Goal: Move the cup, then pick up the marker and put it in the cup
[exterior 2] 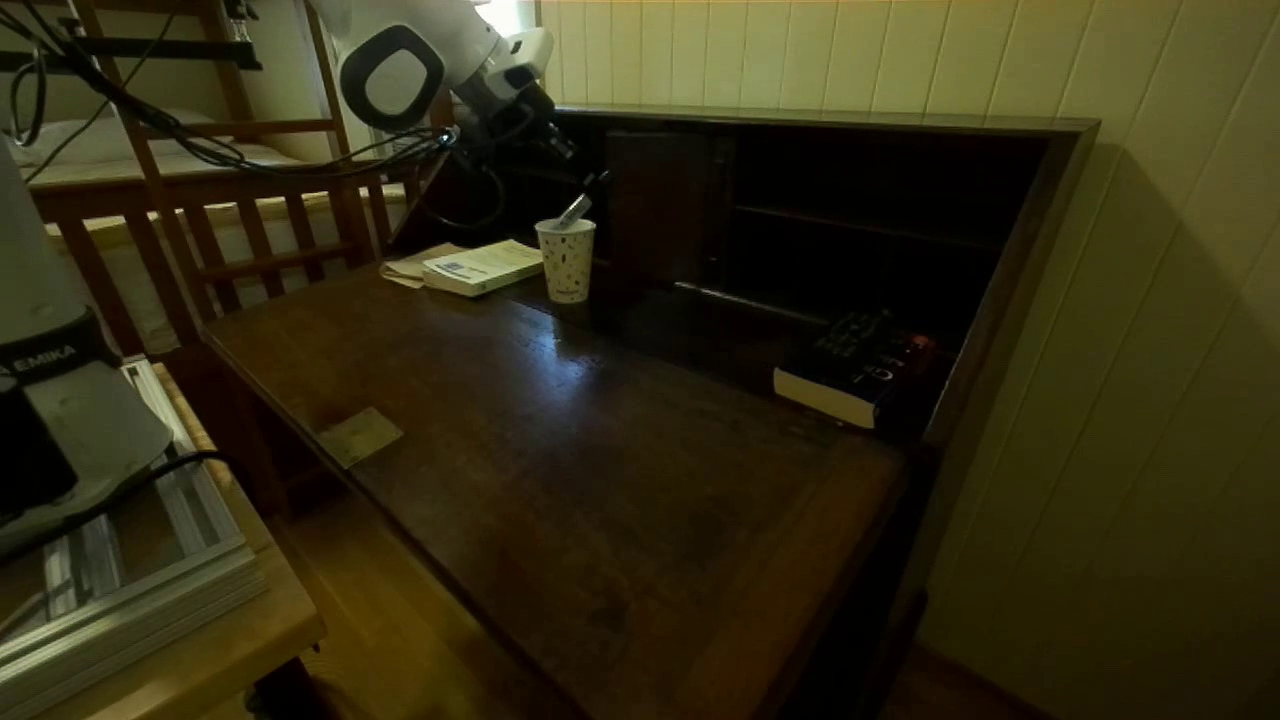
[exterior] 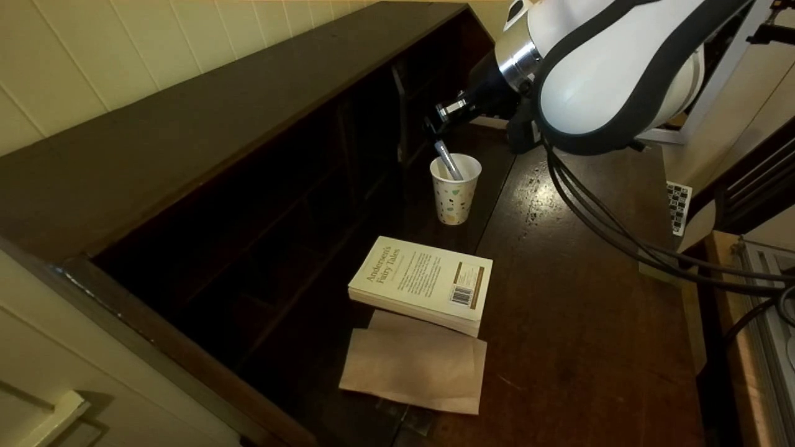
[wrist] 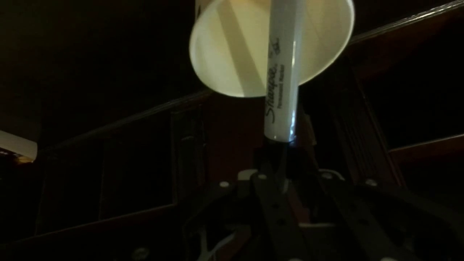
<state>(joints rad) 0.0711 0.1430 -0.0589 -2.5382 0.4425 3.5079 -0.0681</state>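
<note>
Step 3 of 3, insertion, appears in hand: the gripper (wrist: 281,154) pinches the marker (wrist: 284,72), tilted, at the mouth of the cup (exterior: 455,198). Next, lower and release.

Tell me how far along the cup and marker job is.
Done: the marker is picked up; whether the cup was moved, I can't tell, though it stands upright near the white book. In hand: the jaws grip the marker's upper end, its lower end inside the cup. Left: probably just letting go and backing away.
</note>
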